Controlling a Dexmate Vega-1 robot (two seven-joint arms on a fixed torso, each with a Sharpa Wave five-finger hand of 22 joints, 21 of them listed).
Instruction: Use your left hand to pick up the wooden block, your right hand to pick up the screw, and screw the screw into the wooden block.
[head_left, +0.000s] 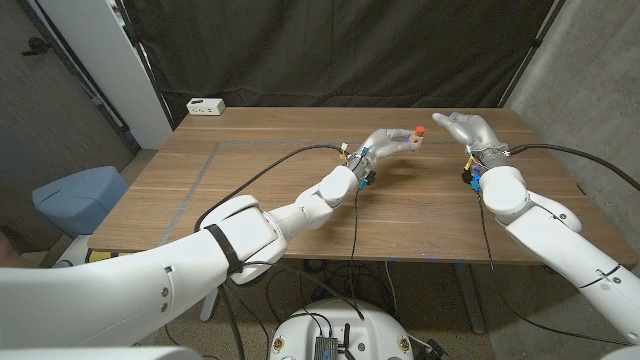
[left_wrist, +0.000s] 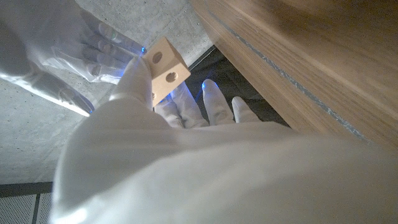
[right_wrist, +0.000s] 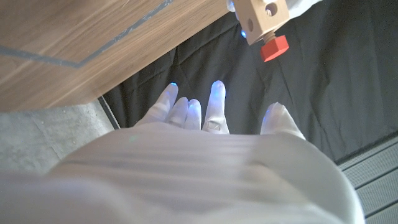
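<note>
My left hand (head_left: 388, 143) holds the pale wooden block (head_left: 414, 140) up over the table's far middle, and the red-headed screw (head_left: 420, 130) sticks out of the block. The left wrist view has the block (left_wrist: 166, 67), with two round holes, pinched at the fingertips of my left hand (left_wrist: 186, 143). My right hand (head_left: 470, 130) hovers just right of the block with its fingers spread, holding nothing. From the right wrist I see that hand (right_wrist: 205, 124) a short way from the block (right_wrist: 261, 15) and the red screw head (right_wrist: 274, 48).
The wooden table (head_left: 280, 190) carries a white box (head_left: 205, 106) at its far left corner and a grey tape line (head_left: 200, 175) on its left part. A blue chair (head_left: 75, 195) stands off the table's left side. Black curtain hangs behind.
</note>
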